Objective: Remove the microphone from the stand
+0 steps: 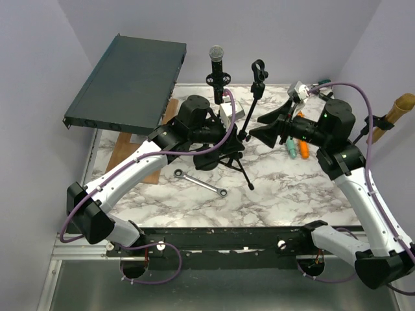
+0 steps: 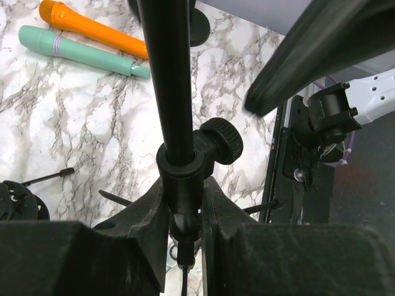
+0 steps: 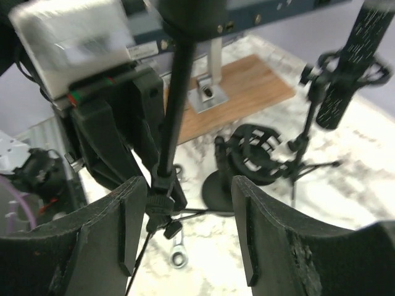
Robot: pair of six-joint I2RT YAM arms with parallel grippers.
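Microphone (image 1: pixel 217 60) stands upright in its holder (image 1: pixel 219 79) at bench (image 1: pixel 292 188) rear. Judged rigid, smooth, moderately heavy; best grasped mid-barrel. Left fingers (image 2: pixel 133 231) clamped on tripod pole (image 2: pixel 170 80); right fingers (image 3: pixel 120 228) apart, short of it.

1. Table top (image 1: pixel 292 188): marble-look, white-grey veining, slight sheen.
2. Stand pole (image 2: pixel 166 74): smooth black, semi-gloss.
3. Wrench (image 1: pixel 200 183): bright bare metal.
4. Right gripper (image 3: pixel 188 185) fingers (image 3: pixel 99 246): matt black, grainy.
5. Board (image 3: pixel 247 92): plain brown wood.
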